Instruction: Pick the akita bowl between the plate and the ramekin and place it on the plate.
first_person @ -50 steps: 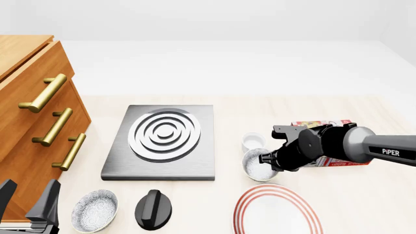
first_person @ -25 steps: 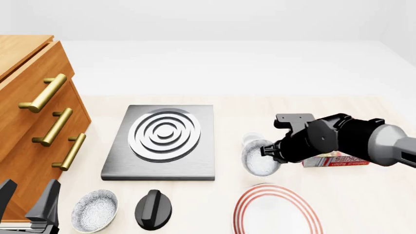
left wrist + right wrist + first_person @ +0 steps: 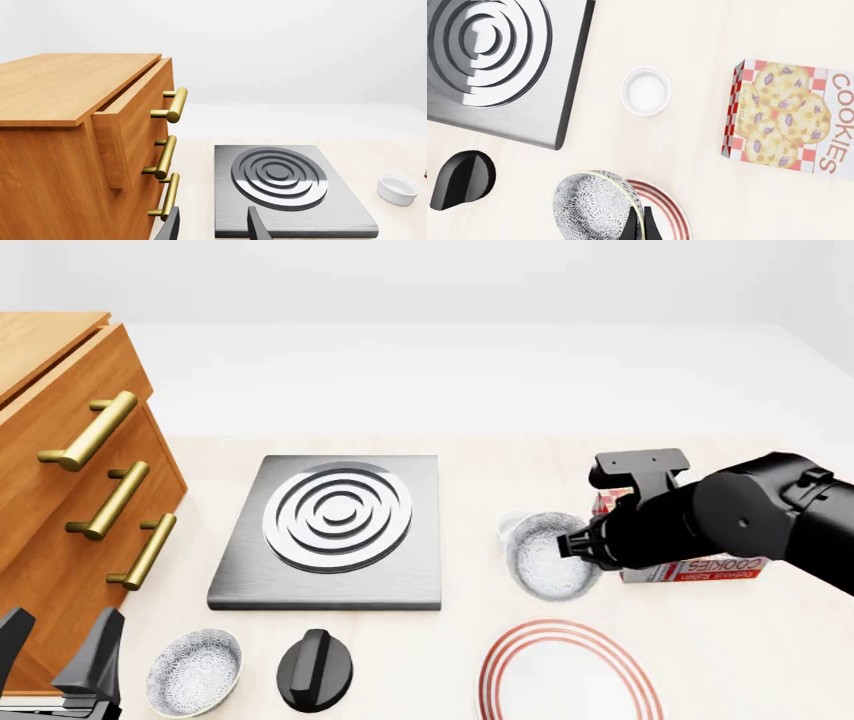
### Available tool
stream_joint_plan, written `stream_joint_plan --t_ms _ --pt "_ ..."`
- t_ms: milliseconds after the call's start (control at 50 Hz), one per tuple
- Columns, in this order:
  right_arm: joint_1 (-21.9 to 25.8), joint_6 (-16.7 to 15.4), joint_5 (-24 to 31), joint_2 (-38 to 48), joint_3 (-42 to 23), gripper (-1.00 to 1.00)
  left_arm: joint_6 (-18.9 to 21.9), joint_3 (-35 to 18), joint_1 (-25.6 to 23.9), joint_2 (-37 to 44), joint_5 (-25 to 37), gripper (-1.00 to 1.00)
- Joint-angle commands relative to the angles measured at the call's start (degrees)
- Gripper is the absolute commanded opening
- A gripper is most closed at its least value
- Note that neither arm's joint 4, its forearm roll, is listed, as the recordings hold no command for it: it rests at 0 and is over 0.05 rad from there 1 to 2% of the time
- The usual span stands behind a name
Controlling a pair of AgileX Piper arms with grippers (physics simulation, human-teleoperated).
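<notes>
Right gripper: its thin dark fingers are seen pinched tight on the rim of the akita bowl; almost no gap is left between them.
Akita bowl: it is held off the table, tilted, with its speckled inside turned toward the front camera; in the front view it hangs above the plate and in front of the ramekin, which is mostly hidden behind it there.
Plate: it is seen on the table by the near edge, partly under the bowl in the right wrist view.
Cookie box: it is laid flat just beside the right arm.
Left gripper: its fingers are held apart, nothing between them, beside the wooden drawer cabinet.
Second speckled bowl: it is set on the table beside the black knob, near the stove plate.
</notes>
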Motion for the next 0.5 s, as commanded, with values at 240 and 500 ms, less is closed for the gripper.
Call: stream_joint_plan --t_ms 240,500 --pt "-1.9 -6.6 5.2 -13.5 9.0 -1.00 0.0 0.0 0.0 0.0 0.0 1.00" --pt "-0.7 -7.6 -0.2 -13.8 17.7 -1.00 0.0 0.0 0.0 0.0 0.0 1.00"
